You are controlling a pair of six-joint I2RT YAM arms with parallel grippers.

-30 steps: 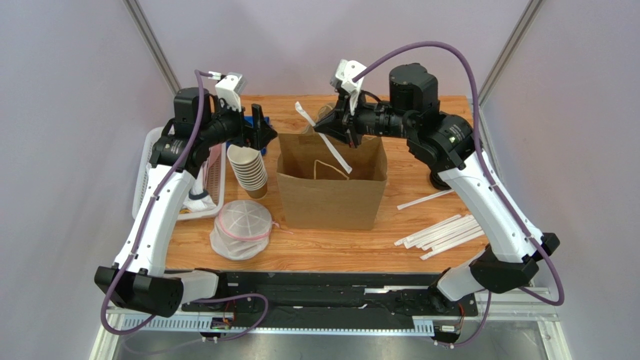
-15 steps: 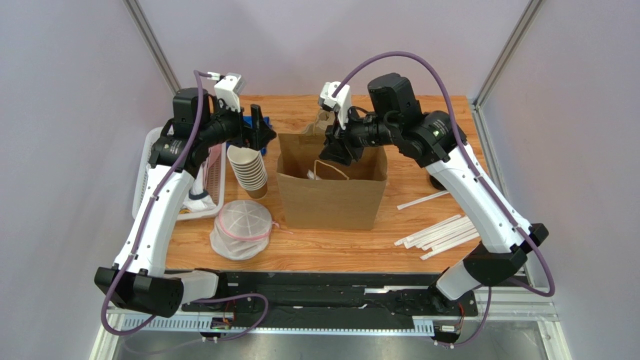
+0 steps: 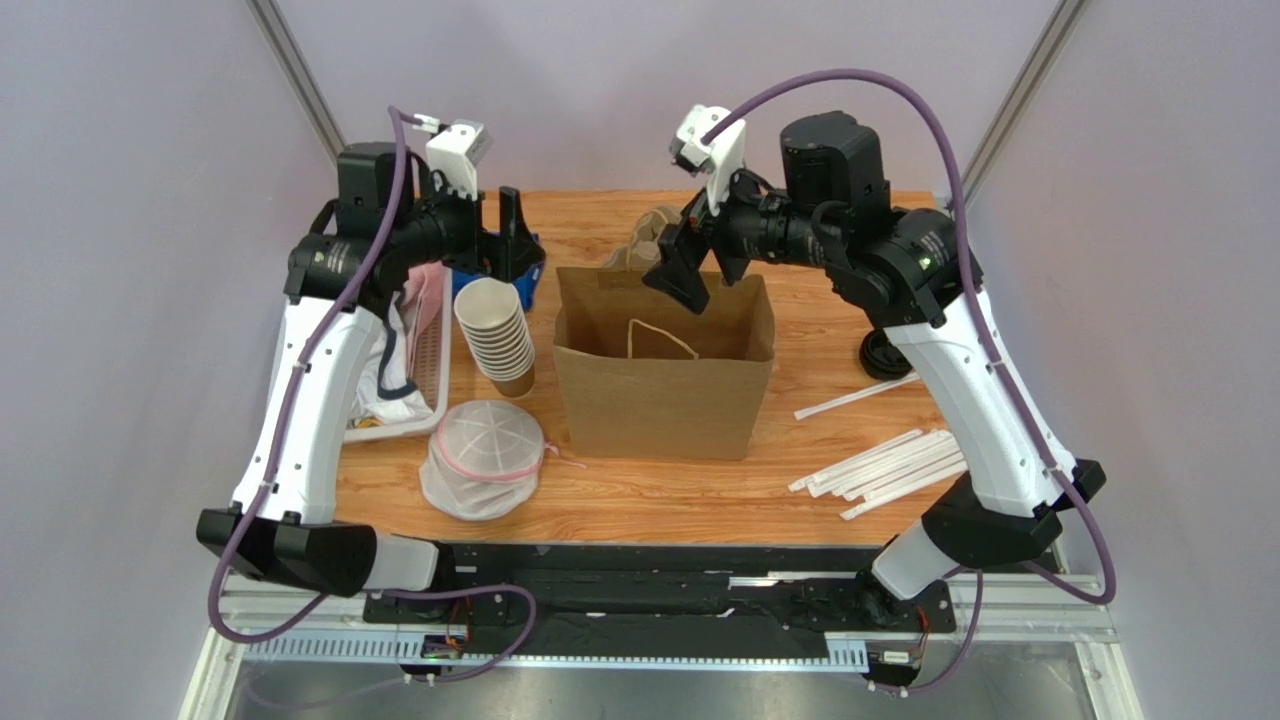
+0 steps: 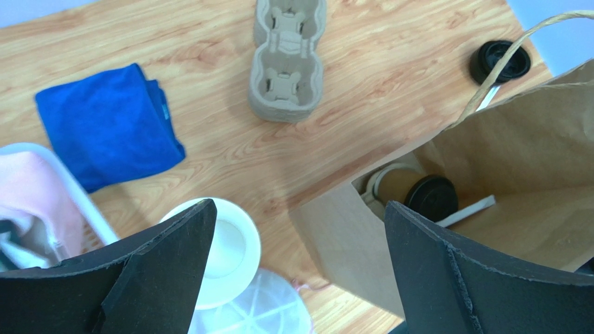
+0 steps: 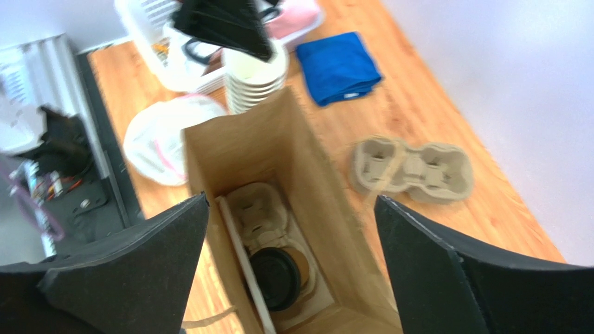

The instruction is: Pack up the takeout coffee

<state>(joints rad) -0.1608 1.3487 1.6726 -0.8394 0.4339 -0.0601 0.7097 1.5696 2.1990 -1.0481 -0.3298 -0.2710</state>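
The takeout coffee (image 5: 280,277), a tan cup with a black lid, stands in a cardboard carrier at the bottom of the brown paper bag (image 3: 661,393). Its lid (image 4: 432,197) also shows through the bag's mouth in the left wrist view. A white wrapped straw (image 5: 240,261) leans along the bag's inner wall beside the cup. My right gripper (image 3: 684,273) hovers above the bag's back rim, open and empty, with the bag's mouth between its fingers (image 5: 291,202). My left gripper (image 3: 511,245) is open and empty, above the table left of the bag (image 4: 300,205).
A stack of lidless paper cups (image 3: 496,338) and a white see-through hat sit left of the bag. Behind lie a blue cloth (image 4: 108,132) and a spare cup carrier (image 4: 287,59). A white basket (image 3: 301,353) stands far left; wrapped straws (image 3: 879,465) and a loose black lid (image 4: 498,61) lie right.
My right gripper dipped into the bag's mouth, opened, let go of the white straw, which now lies in the bag, and rose again. The left arm lifted slightly.
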